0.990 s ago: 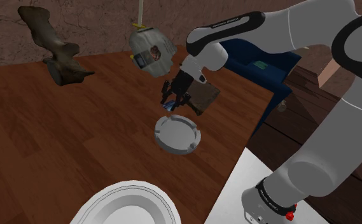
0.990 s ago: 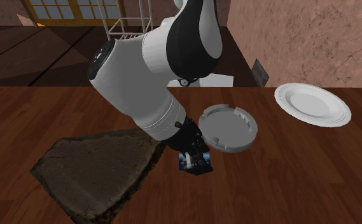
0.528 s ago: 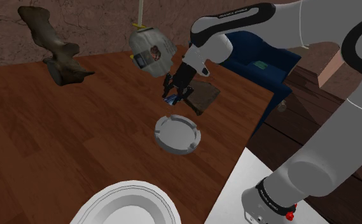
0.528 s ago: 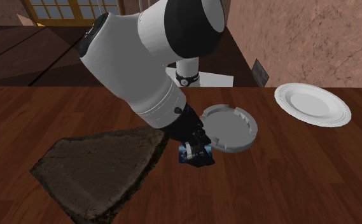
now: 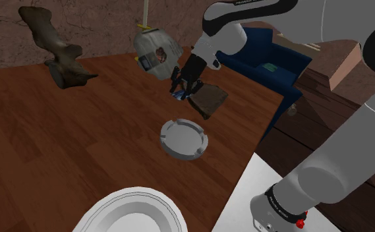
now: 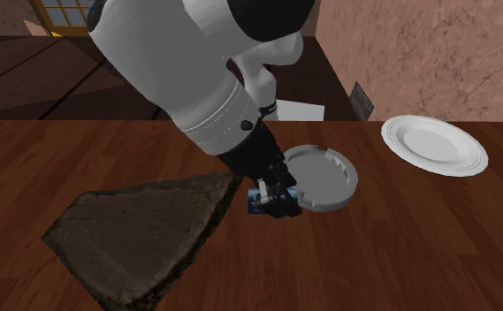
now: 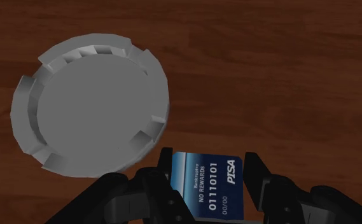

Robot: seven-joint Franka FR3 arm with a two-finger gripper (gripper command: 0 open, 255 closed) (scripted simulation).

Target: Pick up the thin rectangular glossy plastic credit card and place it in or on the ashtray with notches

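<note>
I have the black two-finger gripper (image 7: pixel 208 167) clamped on the thin blue rectangular card with white printed numbers (image 7: pixel 208 186). In the wrist view the card lies flat between the two fingers, and each finger is at one of its long sides. The jaws are apart only by the card's own width.

In the shoulder view the gripper (image 5: pixel 183 88) hangs above the dark red-brown wooden table (image 5: pixel 60 145) with the card (image 5: pixel 178 95) in its grip. It looks clear of the surface, so I judge the pick done.

The target, a pale grey round ashtray with notches cut in its raised rim (image 7: pixel 27 102), lies below the jaws, beyond the fingertips and off to one side. It is empty, and its flat floor is bare. In the second exterior view the gripper (image 6: pixel 276 198) sits just beside the ashtray's (image 6: pixel 324 205) near rim. The card (image 6: pixel 259 205) is on the side of the jaws that faces away from the ashtray. Under that side of the jaws lies a rough dark brown flat slab (image 6: pixel 125 234).

What remains, as I read it, is the carry and the drop. I need to bring the jaws over the middle of the ashtray, lower them, and open them so the card lands inside the rim and not across it.
</note>
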